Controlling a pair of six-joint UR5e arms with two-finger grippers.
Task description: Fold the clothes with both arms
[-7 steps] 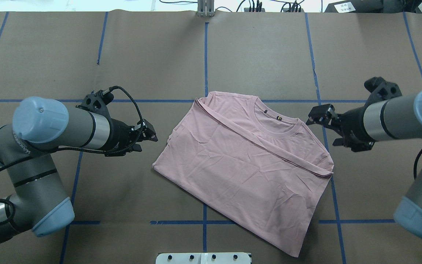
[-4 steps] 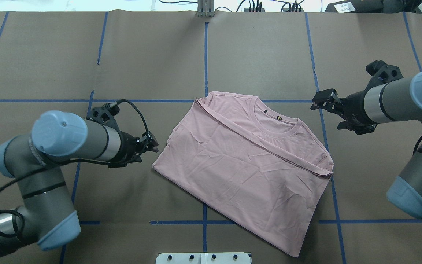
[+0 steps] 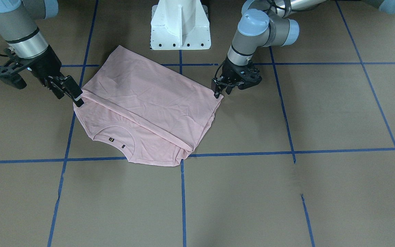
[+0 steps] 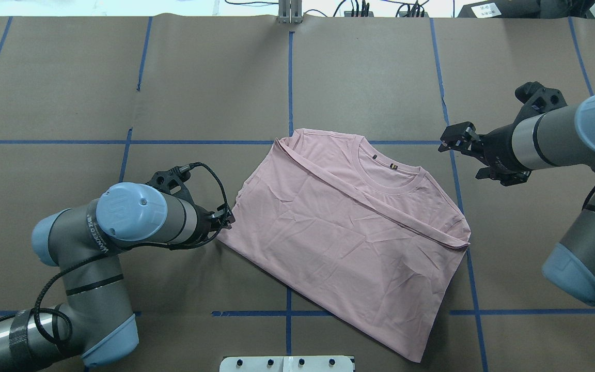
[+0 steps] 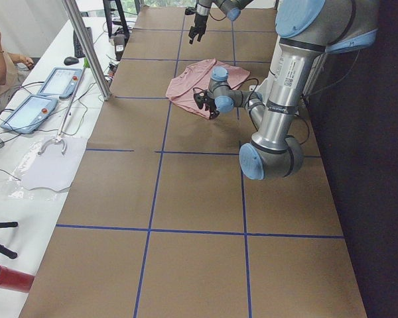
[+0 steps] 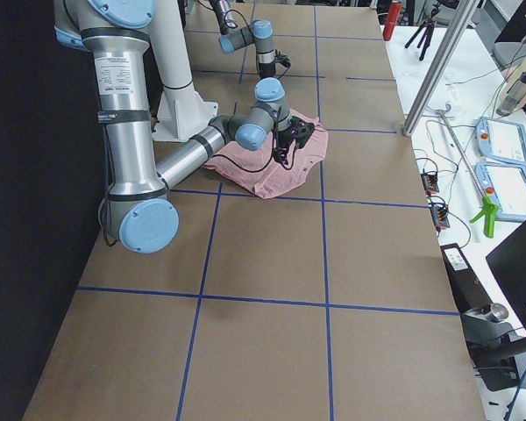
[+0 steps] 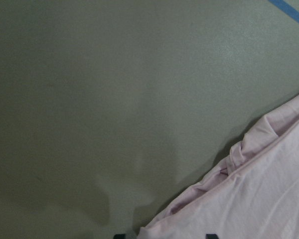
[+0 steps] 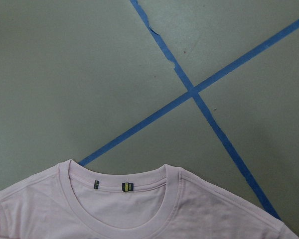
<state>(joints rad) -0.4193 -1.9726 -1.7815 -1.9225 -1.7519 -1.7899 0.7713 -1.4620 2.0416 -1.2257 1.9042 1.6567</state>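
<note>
The pale pink T-shirt (image 4: 339, 232) lies folded on the brown table, collar (image 4: 388, 178) at the far side and plain side up; no cartoon shows. It also shows in the front view (image 3: 149, 99). My left gripper (image 4: 226, 221) is low at the shirt's left corner and open. In the left wrist view the corner (image 7: 249, 204) lies between the two fingertips (image 7: 118, 235). It also shows in the front view (image 3: 219, 91). My right gripper (image 4: 451, 140) is open and empty, raised above the table right of the collar. The right wrist view looks down on the collar (image 8: 124, 199).
The white pedestal base (image 3: 180, 27) stands behind the shirt at the robot's side. Blue tape lines (image 4: 290, 88) cross the brown table cover. Operator tablets (image 5: 26, 109) and a metal post (image 5: 86, 46) stand beyond the far table edge.
My left gripper has moved down and toward the near side, reaching the shirt's left corner. My right gripper moved away from the shoulder toward the far side, then held. The shirt has not moved.
</note>
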